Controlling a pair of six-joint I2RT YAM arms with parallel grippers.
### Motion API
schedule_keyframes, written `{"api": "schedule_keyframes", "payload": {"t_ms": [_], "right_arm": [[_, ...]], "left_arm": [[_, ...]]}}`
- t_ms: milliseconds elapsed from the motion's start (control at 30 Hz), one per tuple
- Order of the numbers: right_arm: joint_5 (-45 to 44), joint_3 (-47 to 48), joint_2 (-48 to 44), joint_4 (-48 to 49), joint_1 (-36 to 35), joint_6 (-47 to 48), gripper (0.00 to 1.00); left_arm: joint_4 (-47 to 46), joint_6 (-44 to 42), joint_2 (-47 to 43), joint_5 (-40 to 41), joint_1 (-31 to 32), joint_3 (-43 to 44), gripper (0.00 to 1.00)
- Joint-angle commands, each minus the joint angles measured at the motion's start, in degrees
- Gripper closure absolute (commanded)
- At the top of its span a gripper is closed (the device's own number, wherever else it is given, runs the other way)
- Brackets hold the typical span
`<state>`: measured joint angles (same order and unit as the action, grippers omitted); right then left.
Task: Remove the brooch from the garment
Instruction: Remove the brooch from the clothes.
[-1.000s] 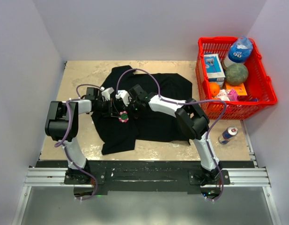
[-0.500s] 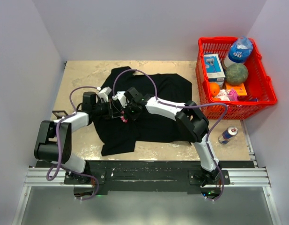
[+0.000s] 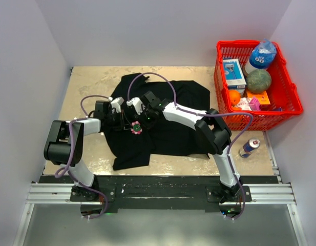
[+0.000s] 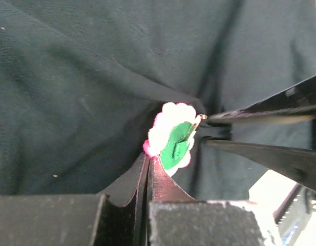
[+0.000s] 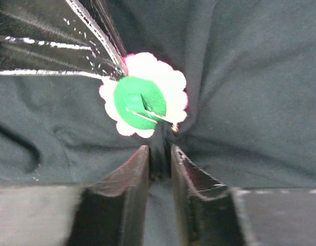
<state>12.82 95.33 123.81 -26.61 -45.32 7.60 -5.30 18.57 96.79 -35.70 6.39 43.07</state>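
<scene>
The garment (image 3: 173,128) is a black shirt spread over the middle of the table. The brooch (image 3: 137,128), a small pink flower with a green patch on its back, sits on the shirt's left part between both grippers. My left gripper (image 3: 130,125) is shut on the brooch's pink edge (image 4: 172,136), its tips (image 4: 149,156) pressed together. My right gripper (image 3: 143,122) faces it from the other side. Its jaws (image 5: 160,151) stand slightly apart, with a raised fold of the garment (image 5: 250,102) between them just below the brooch (image 5: 145,97).
A red basket (image 3: 293,102) stands at the back right, holding a bottle, a melon, an orange and boxes. A drink can (image 3: 248,147) lies on the table in front of it. Grey walls close in the table on three sides.
My right gripper's jaws have parted a little around the fabric fold. The left arm's elbow swung out to the left and came back, while its gripper stayed shut at the brooch.
</scene>
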Motion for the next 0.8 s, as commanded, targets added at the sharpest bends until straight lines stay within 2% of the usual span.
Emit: {"api": "schedule_keyframes", "payload": {"t_ms": [0, 167, 367, 400, 567, 600, 667, 700, 767], "right_arm": [[2.3, 3.5, -2.1, -1.6, 1.5, 3.2, 0.66], [4.1, 3.3, -0.1, -1.0, 2.1, 4.2, 0.65], [6.7, 4.3, 2.6, -0.9, 2.7, 4.4, 0.67], [7.1, 4.7, 2.7, -1.1, 2.6, 4.4, 0.68], [9.1, 6.1, 3.0, -1.3, 2.8, 3.7, 0.73], [9.8, 6.4, 3.1, -1.2, 2.8, 3.6, 0.73], [10.5, 6.5, 3.1, -1.2, 2.8, 3.2, 0.75], [10.8, 6.6, 3.1, -1.2, 2.8, 3.1, 0.75], [11.2, 6.7, 3.2, -1.3, 2.9, 2.6, 0.76]], "left_arm": [[4.2, -6.5, 0.9, 3.2, -0.2, 2.9, 1.0], [5.0, -9.1, 1.1, 4.2, -0.1, 3.8, 0.99], [5.2, -15.5, -2.0, 3.1, 0.1, 3.5, 0.74], [5.2, -17.3, -3.7, 2.7, 0.1, 3.3, 0.68], [5.2, -24.6, -10.8, 0.5, 0.1, 2.6, 0.56], [7.5, -26.5, -12.1, 0.4, 0.1, 3.3, 0.53], [8.2, -28.0, -13.5, 0.5, 0.2, 3.9, 0.51], [8.3, -29.3, -14.8, 0.2, 0.4, 4.1, 0.44], [8.2, -31.1, -15.9, 0.2, 2.0, 4.0, 0.44]]}}
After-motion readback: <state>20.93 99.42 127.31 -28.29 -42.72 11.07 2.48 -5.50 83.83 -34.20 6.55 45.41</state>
